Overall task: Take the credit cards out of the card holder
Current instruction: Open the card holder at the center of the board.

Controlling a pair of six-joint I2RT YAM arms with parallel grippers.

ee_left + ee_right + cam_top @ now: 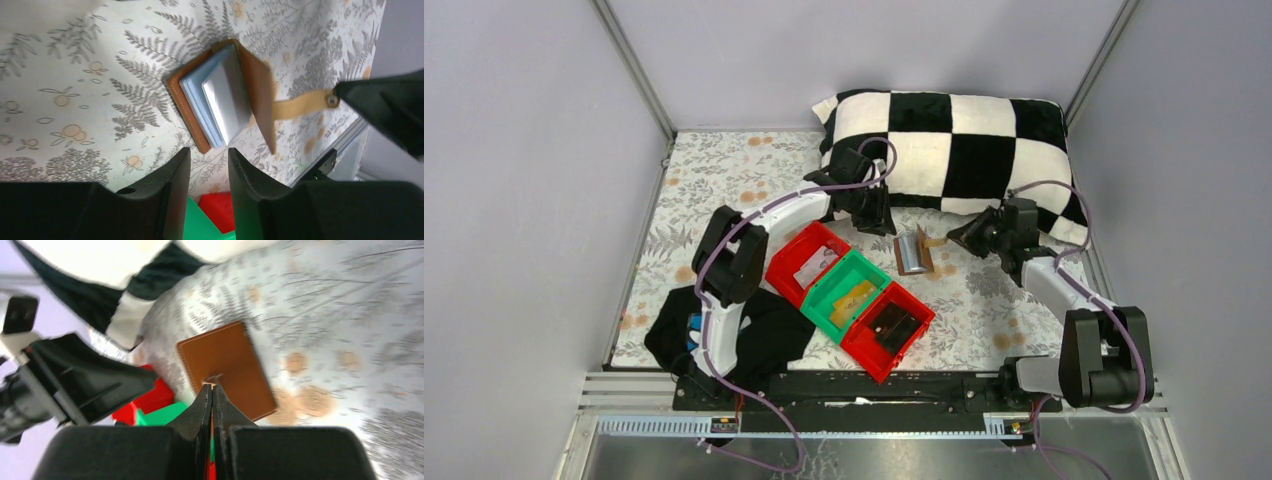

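The card holder [914, 253] lies on the floral cloth in front of the pillow, reddish-brown outside. In the left wrist view the card holder [192, 117] stands partly open, with pale grey and light blue credit cards [227, 100] stacked inside. Its tan strap [300, 106] stretches to my right gripper [345, 97]. My right gripper [212, 385] is shut on the strap's end, off to the right of the holder. My left gripper [209, 157] is open and empty, just short of the holder's near edge. In the top view it [879, 225] is beside the holder's left side.
Three joined bins sit in front of the holder: a red one [796, 262] with a pale flat piece, a green one [836, 297] with a yellow-tan piece, and a red one [914, 340] with a black boxy object. A checkered pillow [954, 140] lies behind. Black cloth [769, 335] lies near left.
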